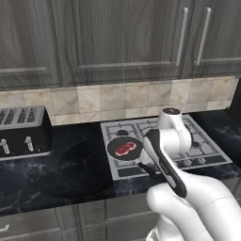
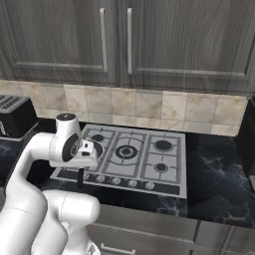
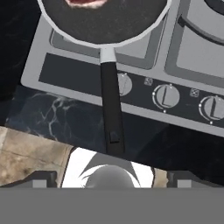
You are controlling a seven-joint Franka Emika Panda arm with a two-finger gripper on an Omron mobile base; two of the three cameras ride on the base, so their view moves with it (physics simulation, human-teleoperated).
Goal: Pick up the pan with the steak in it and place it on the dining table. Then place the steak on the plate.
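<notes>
The black pan sits on the front left burner of the stove, with the red steak lying flat in it. Its straight black handle reaches out over the knob strip toward the counter's front edge. My gripper hangs open just above the handle's end, one dark fingertip on each side, touching nothing. In the right base view the gripper points down at the stove's front left corner. The pan's pale rim and a sliver of steak sit at the top of the hand view. The dining table and the plate are out of view.
A grey gas stove is set into the black marble kitchen counter. A black toaster stands at the left. Several round knobs line the stove's front. Dark wall cabinets hang above the tiled backsplash.
</notes>
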